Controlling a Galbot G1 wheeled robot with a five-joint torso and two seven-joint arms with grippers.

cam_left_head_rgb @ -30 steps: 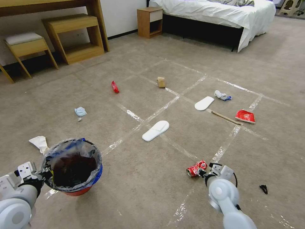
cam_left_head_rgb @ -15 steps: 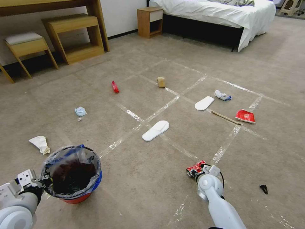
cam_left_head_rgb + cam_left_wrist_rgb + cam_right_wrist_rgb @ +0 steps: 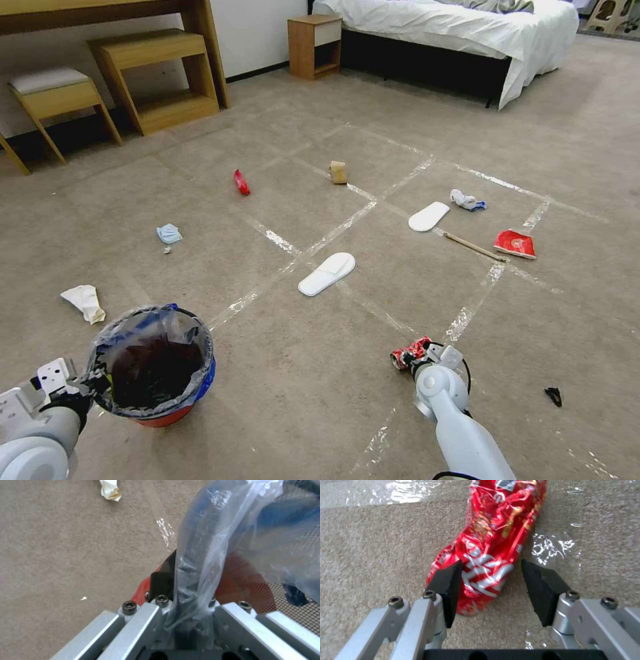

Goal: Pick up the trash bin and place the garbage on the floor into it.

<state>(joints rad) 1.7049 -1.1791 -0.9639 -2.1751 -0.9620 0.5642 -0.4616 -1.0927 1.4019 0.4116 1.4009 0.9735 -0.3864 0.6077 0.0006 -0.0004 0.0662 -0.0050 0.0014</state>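
The trash bin (image 3: 207, 375), red below and blue above with a crinkled plastic liner, hangs just above the floor (image 3: 300, 400) at the near left. My left gripper (image 3: 92, 387) is shut on its rim; the left wrist view shows the fingers (image 3: 160, 605) clamping rim and liner over the red base (image 3: 246, 580). A crushed red can (image 3: 407, 353) lies on a tape strip at the near right. My right gripper (image 3: 421, 361) stands open over it, its pads (image 3: 448, 585) straddling the can (image 3: 500, 525). Other garbage: two white slippers (image 3: 327, 273) (image 3: 429, 216), and a tissue (image 3: 83, 301).
Farther out lie a blue mask (image 3: 169, 233), red wrapper (image 3: 241, 182), tan paper bag (image 3: 339, 172), wooden stick (image 3: 475, 247) and red packet (image 3: 515, 243); a black scrap (image 3: 553, 396) lies at the near right. Wooden desk and stool (image 3: 60, 100) stand back left, a bed (image 3: 467, 33) at the back.
The bin and left gripper have sunk a little lower. My right arm swung left and its gripper came down around the can.
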